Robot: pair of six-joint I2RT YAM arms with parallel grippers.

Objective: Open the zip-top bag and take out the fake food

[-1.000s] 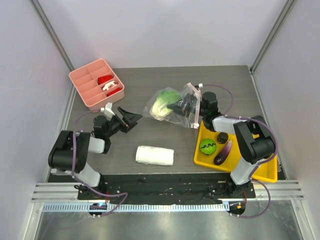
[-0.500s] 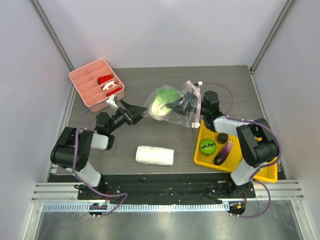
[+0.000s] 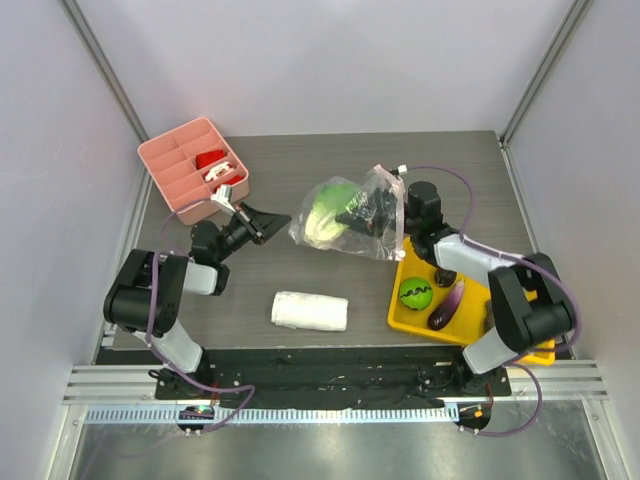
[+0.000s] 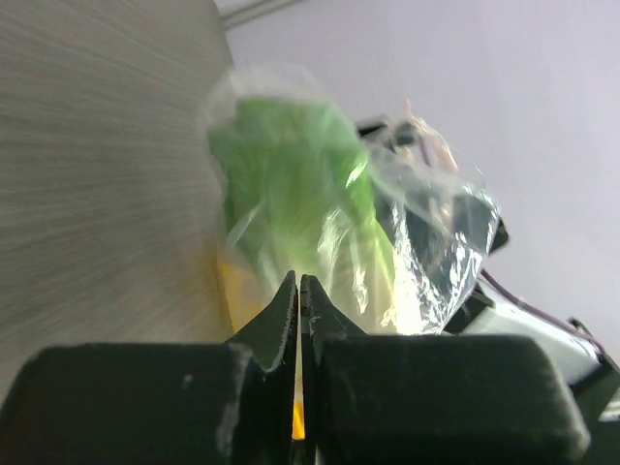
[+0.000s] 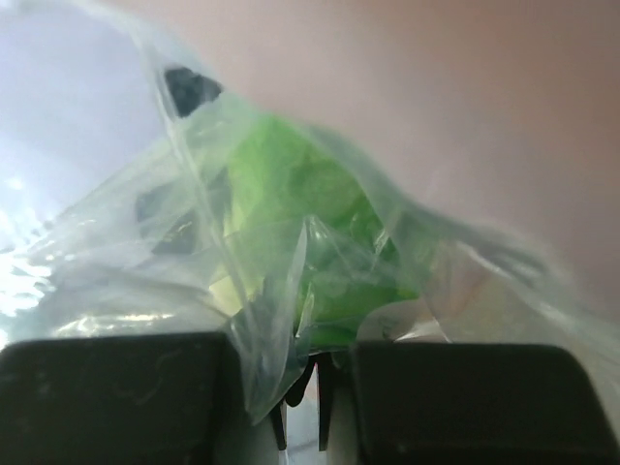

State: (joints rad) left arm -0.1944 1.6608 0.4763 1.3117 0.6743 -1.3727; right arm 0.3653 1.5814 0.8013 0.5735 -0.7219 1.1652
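The clear zip-top bag (image 3: 352, 222) hangs above the table's middle with the pale green cabbage (image 3: 325, 208) inside it. My right gripper (image 3: 386, 214) is shut on the bag's right side, and film (image 5: 262, 339) bunches between its jaws (image 5: 305, 373) with the cabbage (image 5: 300, 223) just beyond. My left gripper (image 3: 283, 217) is shut at the bag's left edge, its tips (image 4: 299, 281) meeting just short of the film (image 4: 407, 262) in front of the cabbage (image 4: 291, 174). The green striped ball (image 3: 416, 293) and purple eggplant (image 3: 447, 305) lie in the yellow tray (image 3: 530, 348).
A pink divided box (image 3: 172, 178) holding red-white items sits at the back left. A white folded towel (image 3: 310, 311) lies near the front middle. A small dark piece (image 3: 445, 275) also rests in the tray. Enclosure walls stand on the left, right and far sides.
My left gripper moved right to the bag's left edge and went from wide open to shut. The right arm shifted the bag slightly to the right.
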